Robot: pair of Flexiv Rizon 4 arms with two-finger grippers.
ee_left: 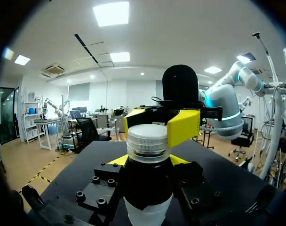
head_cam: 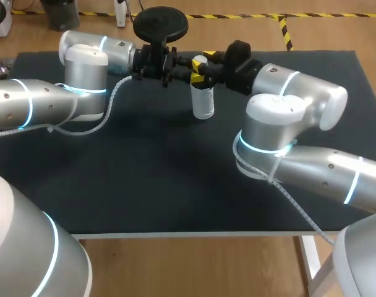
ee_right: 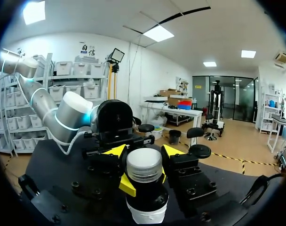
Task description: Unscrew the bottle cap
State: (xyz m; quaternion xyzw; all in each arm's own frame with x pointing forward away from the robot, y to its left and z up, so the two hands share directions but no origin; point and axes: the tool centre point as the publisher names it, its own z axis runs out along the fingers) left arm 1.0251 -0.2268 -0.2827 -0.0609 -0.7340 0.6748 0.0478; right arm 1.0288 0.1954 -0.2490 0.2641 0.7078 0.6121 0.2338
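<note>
Hidden or unclear: in the head view the two claws crowd the upper part of the bottle (head_cam: 203,102), so its neck is largely covered and only the top of the cap (head_cam: 200,61) shows between the fingers. The bottle's base appears to meet the worktop (head_cam: 145,179), but contact cannot be confirmed from that angle. In both wrist views the lower body of the bottle runs out of view, and the faces where the pads meet it are mostly hidden behind the bottle itself. Position: the bottle stands upright at the far middle of the worktop, between the left arm (head_cam: 46,102), entering from the left, and the right arm (head_cam: 299,102), entering from the right. Left claw (ee_left: 148,161): closed on the bottle, with its yellow tips against either side of the black shoulder below the cap. Right claw (ee_right: 145,181): closed on the cap, with a yellow tip on each side at cap and neck level; in the left wrist view its pads flank the cap from the opposite side. Container: the bottle has a white lower body, a black upper part and a ribbed, translucent white cap seated on the neck. The walls are opaque, so the contents cannot be determined.
</note>
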